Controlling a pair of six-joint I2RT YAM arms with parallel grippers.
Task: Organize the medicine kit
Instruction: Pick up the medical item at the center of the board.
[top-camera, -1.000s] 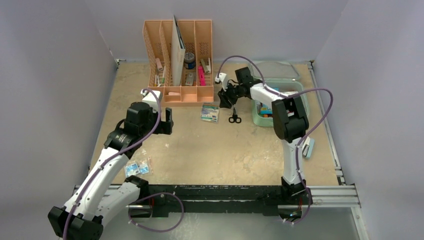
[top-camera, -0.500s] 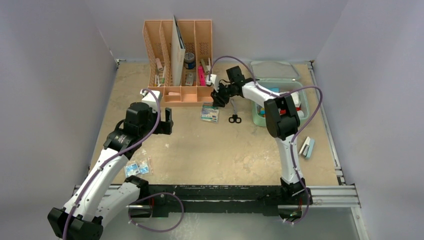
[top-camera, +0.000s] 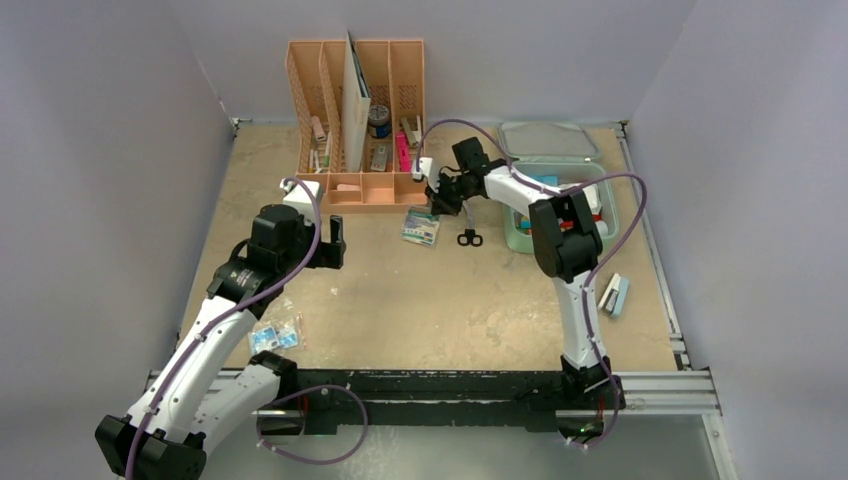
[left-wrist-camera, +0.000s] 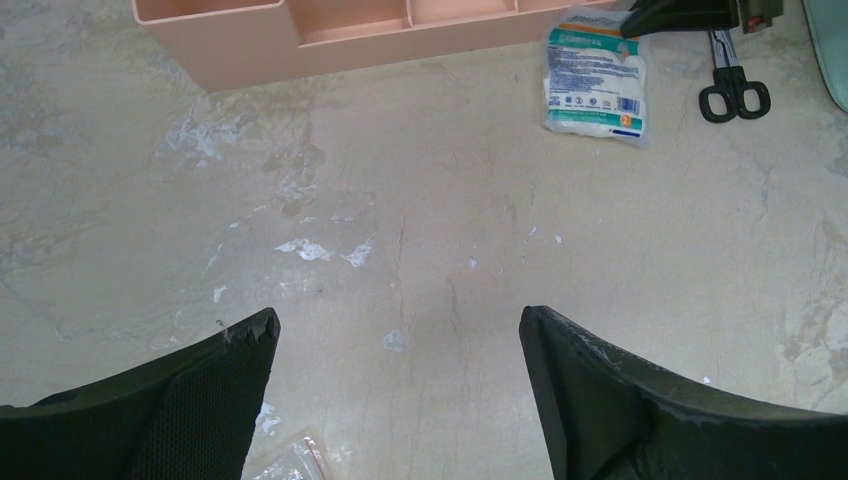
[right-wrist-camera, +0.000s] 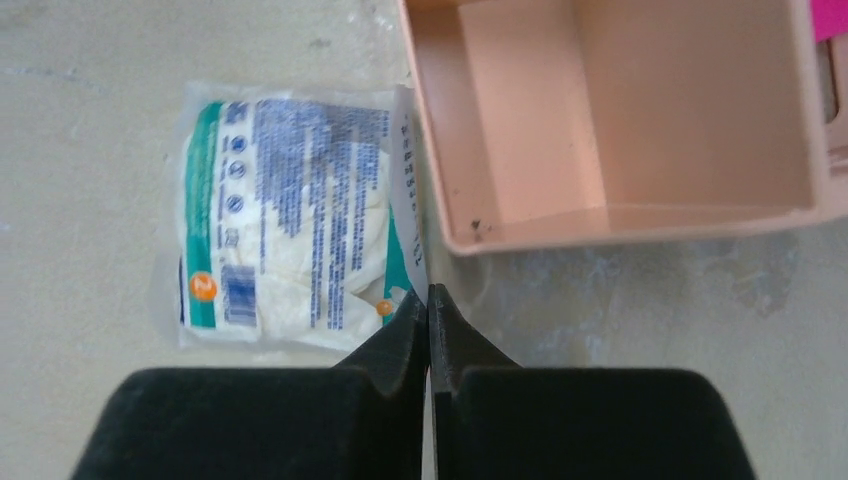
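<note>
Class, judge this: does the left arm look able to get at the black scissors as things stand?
Probably yes: the left gripper is open and bare table and the gauze packet lie between, though the right gripper sits close beside the scissors.

A peach slotted organizer (top-camera: 357, 110) stood at the far side of the table (top-camera: 420, 300). A gauze packet (top-camera: 421, 227) lay just near of it, with black-handled scissors (top-camera: 469, 236) to the right. Small blue packets (top-camera: 274, 335) lay near-left.

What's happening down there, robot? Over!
Left tool open, empty. Right tool shut on packet edge, beside organizer. Kit open, far right. Scissors lie between packet and kit.
</note>
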